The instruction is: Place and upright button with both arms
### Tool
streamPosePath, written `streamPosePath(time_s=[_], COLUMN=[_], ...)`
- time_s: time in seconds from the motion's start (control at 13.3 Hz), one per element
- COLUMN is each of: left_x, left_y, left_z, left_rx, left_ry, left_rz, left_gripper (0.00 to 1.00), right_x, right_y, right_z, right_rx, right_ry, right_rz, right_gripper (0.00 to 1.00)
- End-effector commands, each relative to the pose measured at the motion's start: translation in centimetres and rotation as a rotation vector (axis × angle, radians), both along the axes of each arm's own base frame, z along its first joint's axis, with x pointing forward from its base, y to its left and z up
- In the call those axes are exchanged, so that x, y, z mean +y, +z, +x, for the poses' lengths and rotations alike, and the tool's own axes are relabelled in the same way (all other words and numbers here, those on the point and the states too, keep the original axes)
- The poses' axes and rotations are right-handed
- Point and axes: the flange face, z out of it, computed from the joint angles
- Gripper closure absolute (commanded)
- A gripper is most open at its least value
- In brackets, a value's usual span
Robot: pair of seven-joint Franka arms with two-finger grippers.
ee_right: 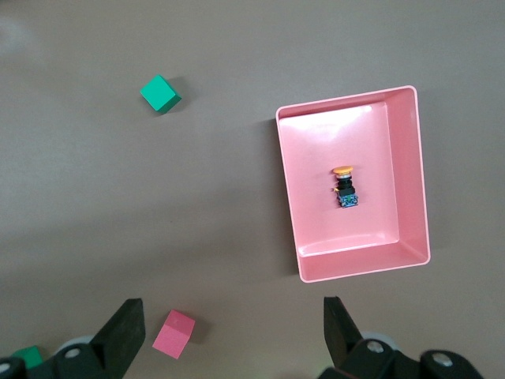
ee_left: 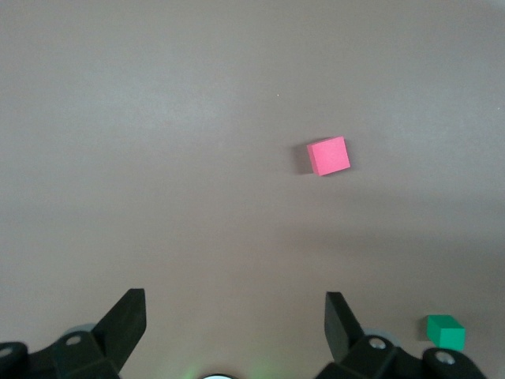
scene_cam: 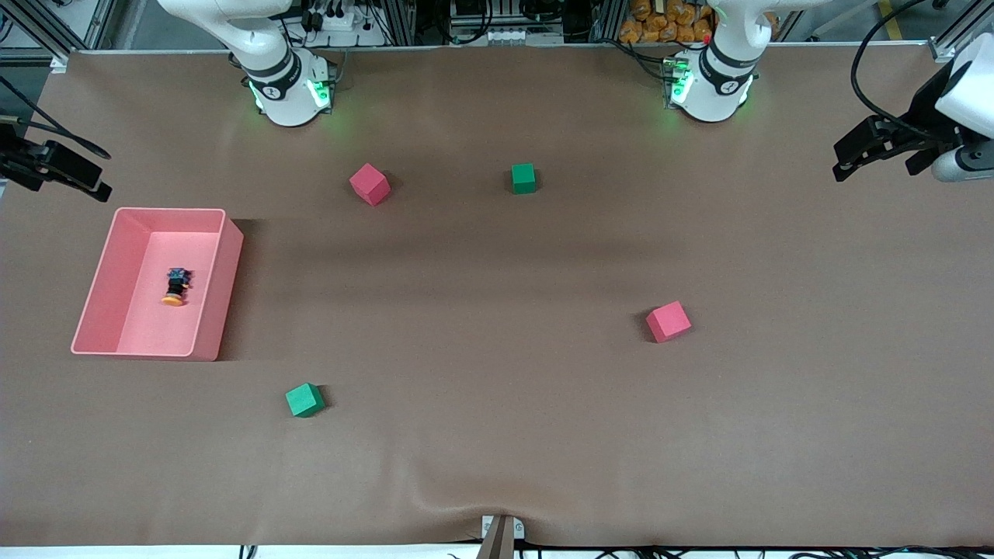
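Observation:
The button (scene_cam: 176,287) lies on its side on the floor of a pink bin (scene_cam: 221,272) toward the right arm's end of the table, its orange cap pointing toward the front camera. It also shows in the right wrist view (ee_right: 344,185). My right gripper (scene_cam: 93,182) is open and empty, high up at the table's edge by the bin; its fingers frame a pink cube, beside the left one, in its own view (ee_right: 233,308). My left gripper (scene_cam: 840,161) is open and empty, high over the left arm's end of the table, over bare table in its own view (ee_left: 234,304).
A pink cube (scene_cam: 370,184) and a green cube (scene_cam: 523,178) sit near the arm bases. Another pink cube (scene_cam: 668,321) lies toward the left arm's end. Another green cube (scene_cam: 304,400) lies nearer the front camera than the bin.

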Motion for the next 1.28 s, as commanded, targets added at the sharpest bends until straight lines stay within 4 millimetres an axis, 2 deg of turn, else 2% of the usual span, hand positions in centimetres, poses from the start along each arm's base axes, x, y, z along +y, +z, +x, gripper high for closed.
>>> streamPosePath(time_s=[0.0, 0.38, 0.53, 0.6, 0.83, 1.05, 1.2], left_x=[0.1, 0.2, 0.2, 0.2, 0.2, 0.2, 0.2], left_y=[0.3, 0.6, 0.6, 0.5, 0.4, 0.2, -0.1], left_z=[0.0, 0.0, 0.0, 0.0, 0.0, 0.1, 0.4], left_rx=[0.011, 0.005, 0.005, 0.007, 0.01, 0.011, 0.017], left_ry=[0.0, 0.003, 0.003, 0.0, 0.001, 0.001, 0.001], left_rz=[-0.005, -0.004, -0.004, -0.004, -0.003, -0.003, -0.004], left_gripper=[0.0, 0.0, 0.0, 0.0, 0.0, 0.0, 0.0], right_x=[-0.2, -0.1, -0.4, -0.8, -1.1, -5.2, -6.8], right_y=[0.8, 0.8, 0.2, -0.7, -6.1, -9.9, -11.5], right_z=[-0.4, -0.4, 0.0, 0.8, 5.0, 7.2, 7.4], right_rx=[-0.012, -0.012, -0.006, -0.003, 0.014, 0.023, 0.053], right_ry=[-0.016, -0.016, -0.022, -0.029, -0.033, -0.09, -0.117], right_rz=[-0.009, -0.009, -0.01, -0.009, -0.017, -0.011, -0.017], right_gripper=[0.0, 0.0, 0.0, 0.0, 0.0, 0.0, 0.0])
